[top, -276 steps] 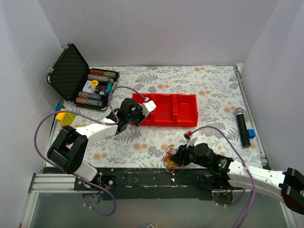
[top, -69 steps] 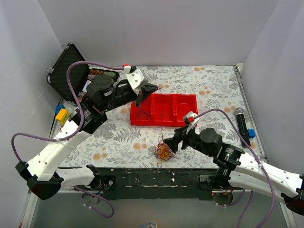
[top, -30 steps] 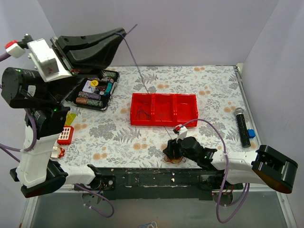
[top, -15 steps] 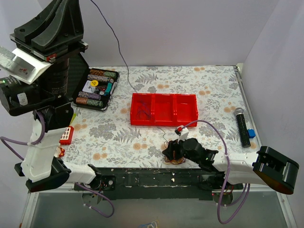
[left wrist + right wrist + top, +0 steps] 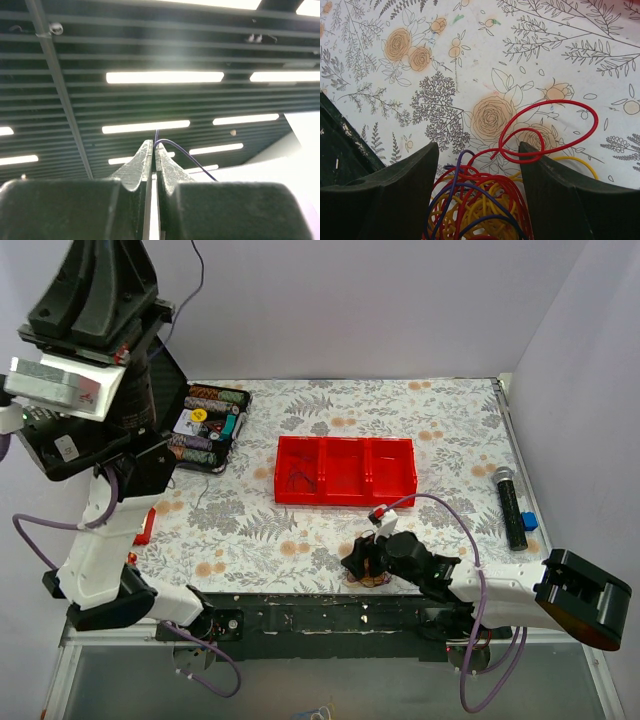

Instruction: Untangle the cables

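The cables [image 5: 485,212] are a wiry bunch of yellow, red and purple strands on the flowered table, and a red loop [image 5: 555,122] spills out ahead of it. My right gripper [image 5: 477,147] is open, one finger on each side of the bunch [image 5: 374,576], near the table's front edge. High up on the left, my left gripper [image 5: 154,143] is shut on a single purple strand [image 5: 186,161] and points at the ceiling lights. That strand [image 5: 197,256] shows thin at the top of the overhead view, beside the raised left arm [image 5: 95,330].
A red three-part tray [image 5: 392,472] sits mid-table with dark strands [image 5: 298,480] in its left compartment. An open black case of poker chips [image 5: 205,425] stands at back left. A microphone [image 5: 510,505] and a blue block [image 5: 529,521] lie at right.
The left arm has swung further up and left, drawing the purple strand away with it. The right gripper's jaws have spread wider around the bunch.
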Robot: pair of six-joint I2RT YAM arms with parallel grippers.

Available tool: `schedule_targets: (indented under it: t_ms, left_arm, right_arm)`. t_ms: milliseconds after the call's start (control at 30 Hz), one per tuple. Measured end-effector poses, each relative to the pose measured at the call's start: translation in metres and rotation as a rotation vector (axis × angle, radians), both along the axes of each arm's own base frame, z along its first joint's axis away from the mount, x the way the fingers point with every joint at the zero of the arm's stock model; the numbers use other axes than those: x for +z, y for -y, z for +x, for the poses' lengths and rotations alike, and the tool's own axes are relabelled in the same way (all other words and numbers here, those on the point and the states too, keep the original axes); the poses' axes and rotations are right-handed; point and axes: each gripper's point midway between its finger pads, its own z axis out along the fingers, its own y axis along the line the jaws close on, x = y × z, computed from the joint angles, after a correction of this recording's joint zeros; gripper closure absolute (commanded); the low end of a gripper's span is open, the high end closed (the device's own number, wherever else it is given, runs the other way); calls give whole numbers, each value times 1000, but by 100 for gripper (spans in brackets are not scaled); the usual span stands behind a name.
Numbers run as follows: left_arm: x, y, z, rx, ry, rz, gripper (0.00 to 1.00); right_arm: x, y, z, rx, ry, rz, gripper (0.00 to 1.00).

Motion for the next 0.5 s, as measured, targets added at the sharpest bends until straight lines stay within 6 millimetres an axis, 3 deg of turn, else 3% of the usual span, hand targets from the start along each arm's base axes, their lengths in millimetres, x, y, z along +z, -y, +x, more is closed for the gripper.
schedule_targets:
  t_ms: [267,500]
  left_arm:
    - [-77,35,50,12,-223,140,100]
    - [-123,52,100,90,-392,161,100]
  right_arm:
    - [-1,1,-3,10,-6,-2,32]
    - [-1,4,-7,17,-16,-13,33]
